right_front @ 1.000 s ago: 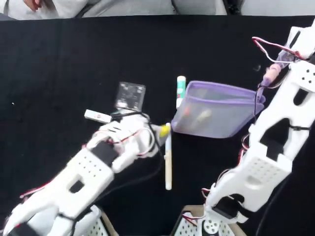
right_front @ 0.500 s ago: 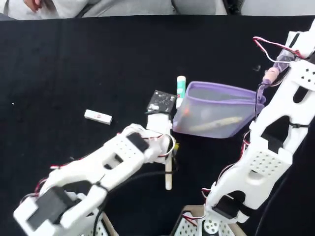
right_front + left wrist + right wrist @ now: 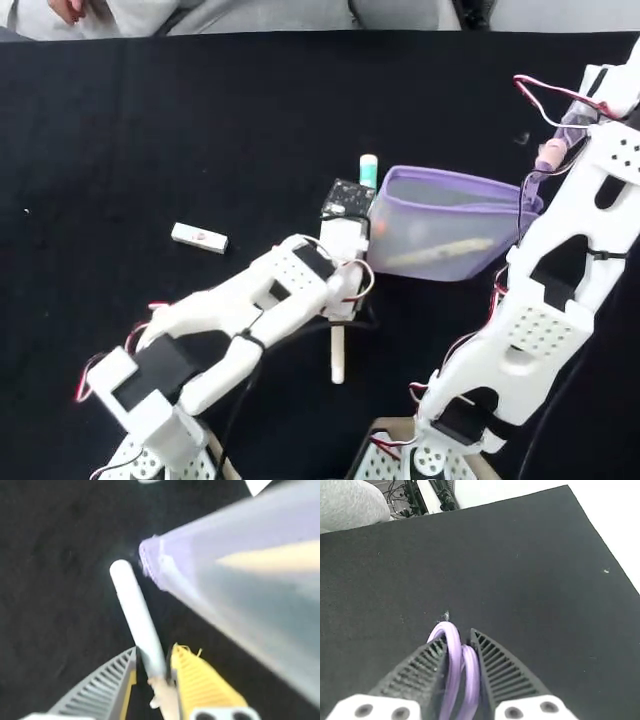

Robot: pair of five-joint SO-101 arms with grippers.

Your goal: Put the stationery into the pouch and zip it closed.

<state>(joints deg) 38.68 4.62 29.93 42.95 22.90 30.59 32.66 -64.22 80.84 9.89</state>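
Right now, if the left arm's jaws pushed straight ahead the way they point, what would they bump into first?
Probably the purple pouch. The white pen between the left gripper's jaws has its tip right beside the pouch's near corner. Depth is unclear, so it could slide just past.

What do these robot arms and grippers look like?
The left arm and right arm are white blocky shells with perforated panels and red wires. The left gripper has one grey ribbed finger, one yellow; the right gripper has dark ribbed ones.

White arms [image 3: 540, 330] with red cables [image 3: 535, 90]; ribbed grey and yellow fingers [image 3: 200, 685]
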